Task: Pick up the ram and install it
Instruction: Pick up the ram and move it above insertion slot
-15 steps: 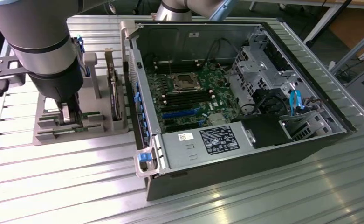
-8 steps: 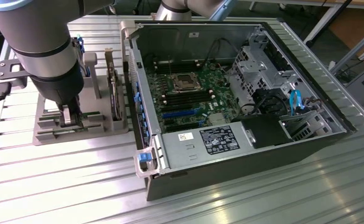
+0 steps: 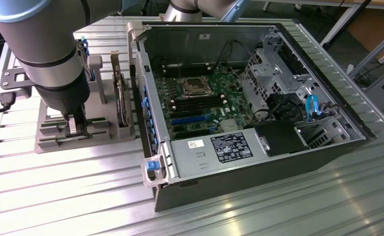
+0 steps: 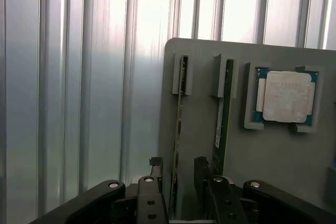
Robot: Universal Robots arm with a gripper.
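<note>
ribbed aluminium tabletop (image 4: 79, 77) carries a grey plastic holder (image 4: 199, 129). on it the thin green ram stick (image 4: 179, 119) stands edgewise, long axis running between the black gripper's (image 4: 178, 165) spread fingers.

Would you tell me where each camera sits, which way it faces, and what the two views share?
Exterior view: high above the table, looking down into the open computer case; the arm and gripper show.
Wrist view: on the wrist, looking past the open gripper at the ram and CPU.
Shared: the gripper and the grey holder.
</note>
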